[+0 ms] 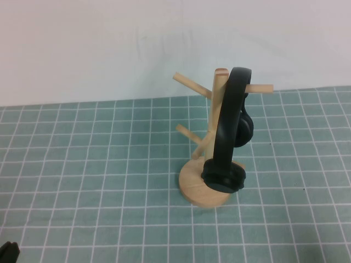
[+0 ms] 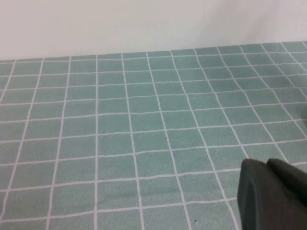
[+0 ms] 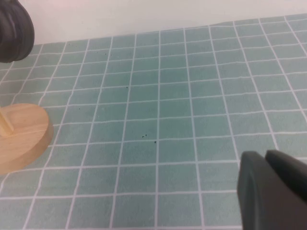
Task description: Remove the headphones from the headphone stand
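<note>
The black headphones (image 1: 230, 131) hang by their headband from the top pegs of the light wooden headphone stand (image 1: 205, 189) in the middle of the table. One ear cup rests by the disc base. In the right wrist view the stand's base (image 3: 21, 136) and an ear cup (image 3: 14, 31) show at the edge. My left gripper (image 2: 268, 165) is shut and empty, high over bare cloth; a bit of it shows at the high view's near left corner (image 1: 8, 253). My right gripper (image 3: 266, 158) is shut and empty, to the stand's right, out of the high view.
A green cloth with a white grid (image 1: 98, 181) covers the table. A white wall (image 1: 109, 44) stands behind the far edge.
</note>
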You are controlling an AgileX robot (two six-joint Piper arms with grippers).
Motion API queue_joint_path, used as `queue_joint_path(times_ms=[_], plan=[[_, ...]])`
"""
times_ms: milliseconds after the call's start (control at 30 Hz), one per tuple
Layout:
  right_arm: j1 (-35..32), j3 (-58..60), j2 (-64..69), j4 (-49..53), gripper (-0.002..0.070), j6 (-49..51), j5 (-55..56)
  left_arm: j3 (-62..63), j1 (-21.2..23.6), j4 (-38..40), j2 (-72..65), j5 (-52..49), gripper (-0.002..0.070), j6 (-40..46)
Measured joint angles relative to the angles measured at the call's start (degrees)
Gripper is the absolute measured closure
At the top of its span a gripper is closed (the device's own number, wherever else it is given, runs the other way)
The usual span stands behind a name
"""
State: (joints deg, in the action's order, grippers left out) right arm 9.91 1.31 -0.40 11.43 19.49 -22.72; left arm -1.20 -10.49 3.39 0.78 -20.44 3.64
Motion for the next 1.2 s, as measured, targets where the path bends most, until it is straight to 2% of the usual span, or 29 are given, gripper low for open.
queue_joint_path(times_ms=[933, 1067, 1200], plan=[[0.00, 0.00, 0.00, 0.09, 0.0684, 0.00, 0.99, 0.00, 0.00, 0.00, 0.00, 0.00, 0.0680, 0.00], [0.00, 0.18, 0.00, 0.09, 0.0684, 0.00, 4.90, 0.00, 0.00, 0.00, 0.00, 0.00, 0.0680, 0.00], [0.00, 0.45, 0.00, 0.23, 0.0684, 0.00, 14.19, 0.00, 0.00, 0.00, 0.00, 0.00, 0.0680, 0.00]])
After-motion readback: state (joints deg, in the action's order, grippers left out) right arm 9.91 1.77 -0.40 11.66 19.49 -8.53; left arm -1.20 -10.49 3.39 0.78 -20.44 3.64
